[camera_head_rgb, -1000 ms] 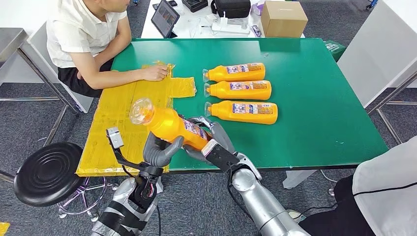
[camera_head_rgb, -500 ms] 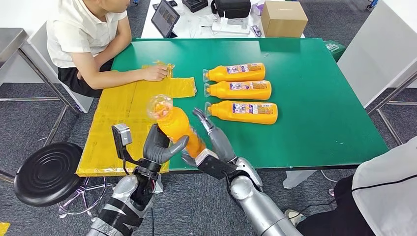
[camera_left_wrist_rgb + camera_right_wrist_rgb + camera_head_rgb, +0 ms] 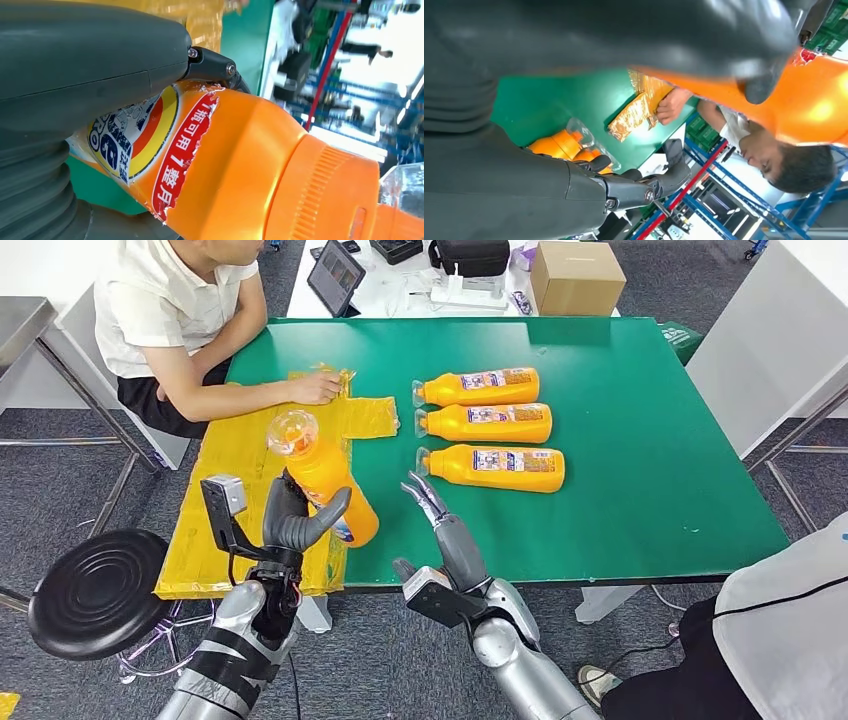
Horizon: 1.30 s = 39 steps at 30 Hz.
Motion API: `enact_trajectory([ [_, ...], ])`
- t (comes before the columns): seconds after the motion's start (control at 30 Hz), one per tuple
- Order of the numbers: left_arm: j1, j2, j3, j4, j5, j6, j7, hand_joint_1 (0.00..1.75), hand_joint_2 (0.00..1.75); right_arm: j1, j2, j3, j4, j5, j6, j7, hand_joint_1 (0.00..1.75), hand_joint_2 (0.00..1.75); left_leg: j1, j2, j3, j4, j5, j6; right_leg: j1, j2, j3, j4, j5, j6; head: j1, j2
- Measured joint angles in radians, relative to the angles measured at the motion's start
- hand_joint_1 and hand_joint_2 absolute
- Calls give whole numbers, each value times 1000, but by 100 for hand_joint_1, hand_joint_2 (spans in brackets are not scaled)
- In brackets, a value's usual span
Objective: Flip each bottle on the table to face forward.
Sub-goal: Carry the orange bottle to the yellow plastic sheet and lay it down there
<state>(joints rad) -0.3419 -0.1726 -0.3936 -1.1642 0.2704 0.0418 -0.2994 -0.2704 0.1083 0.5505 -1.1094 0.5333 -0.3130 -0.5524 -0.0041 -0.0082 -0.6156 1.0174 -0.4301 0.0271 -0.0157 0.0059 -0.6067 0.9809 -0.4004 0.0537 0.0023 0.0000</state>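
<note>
Orange glossy plastic bottle with ribbed orange collar and clear domed cap: one, tilted, cap up and toward the far left, held near the near left corner of the green-topped table, over the crinkled yellow plastic sheeting. Torn label, red band with white characters, visible in the left wrist view.
Left hand: grey, fingers wrapped round the bottle's lower body.
Right hand: fingers straight and spread, holding nothing. Half a second ago it touched the bottle; it now stands apart, and the bottle has swung leftward.
Orange label-up bottles lying flat: three, in a column at mid-table, caps pointing left.
Seated person's hand: one, resting on the sheeting.
</note>
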Motion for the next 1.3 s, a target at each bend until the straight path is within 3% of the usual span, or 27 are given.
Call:
enact_trajectory([
  [0.1, -20, 5, 13, 8, -137, 134, -48, 175, 175, 12, 0, 0, -5, 14, -24, -18, 0, 0, 0, 0, 0, 0, 0, 0, 0, 0, 0, 0, 0, 0, 0, 0],
  [0.23, -68, 20, 7, 35, -679, 524, -99, 175, 175, 24, -4, 12, -30, 29, -25, -40, 0, 0, 0, -1, 0, 0, 0, 0, 0, 0, -1, 1, 0, 0, 0, 0],
  [0.3, -102, 29, 1, 76, -872, 588, -73, 175, 175, 24, -5, 24, -42, 29, -19, -47, 0, 0, 0, -2, 0, 0, 1, 0, 0, -1, 0, 1, 0, 0, 0, 0],
  [0.53, -229, 41, -4, 294, -1097, 563, 34, 175, 175, 24, -1, 54, -69, 13, 9, -72, 0, 0, 0, 0, 0, 0, 2, 0, 0, -1, -1, 1, 1, 0, 0, 0],
  [0.7, -326, 47, -15, 452, -1188, 462, 99, 175, 175, 25, 8, 64, -73, -3, 32, -86, 0, 0, 0, 0, 0, 0, 2, -1, 0, -1, -1, 1, 1, 0, 0, 0],
  [0.93, -404, 49, -24, 613, -1199, 344, 143, 175, 175, 24, 23, 73, -70, -13, 58, -93, 0, 0, 0, 0, -1, 0, 2, -1, 0, -1, -1, 2, 1, 0, 0, 0],
  [1.03, -418, 49, -21, 657, -1167, 286, 147, 167, 175, 24, 30, 73, -64, -20, 64, -99, 0, 0, 0, 0, -1, 0, 2, -1, 0, -1, -1, 2, 1, 0, 0, 0],
  [1.07, -422, 49, -17, 669, -1156, 268, 148, 161, 175, 24, 32, 73, -61, -21, 65, -101, 0, 0, 0, 0, -1, 0, 2, -1, 0, -1, -1, 1, 1, 0, 0, 0],
  [1.1, -426, 49, -12, 679, -1147, 254, 150, 136, 175, 24, 34, 73, -58, -22, 66, -103, 0, 0, 0, 0, -1, 0, 2, -1, 0, -1, -1, 1, 1, 0, 0, 0],
  [1.13, -430, 49, -7, 688, -1139, 244, 152, 109, 175, 24, 37, 73, -56, -23, 67, -105, 0, 0, 0, 0, -1, 0, 2, -1, 0, -1, -1, 1, 1, 0, 0, 0],
  [1.2, -437, 49, 2, 704, -1127, 227, 158, 38, 175, 24, 40, 74, -51, -25, 70, -108, 0, 0, 0, 0, -1, 0, 2, -1, 0, -1, -1, 1, 1, 0, 0, 0],
  [1.27, -443, 49, 10, 717, -1120, 215, 163, 8, 175, 24, 43, 75, -46, -27, 72, -110, 0, 0, 0, 0, -1, 0, 2, -1, 0, -1, -1, 2, 1, 0, 0, 0],
  [1.3, -445, 49, 14, 722, -1119, 210, 165, 3, 175, 23, 45, 77, -43, -27, 73, -111, 0, 0, 0, 0, -1, 0, 2, -1, 0, -1, -1, 2, 1, 0, 0, 0],
])
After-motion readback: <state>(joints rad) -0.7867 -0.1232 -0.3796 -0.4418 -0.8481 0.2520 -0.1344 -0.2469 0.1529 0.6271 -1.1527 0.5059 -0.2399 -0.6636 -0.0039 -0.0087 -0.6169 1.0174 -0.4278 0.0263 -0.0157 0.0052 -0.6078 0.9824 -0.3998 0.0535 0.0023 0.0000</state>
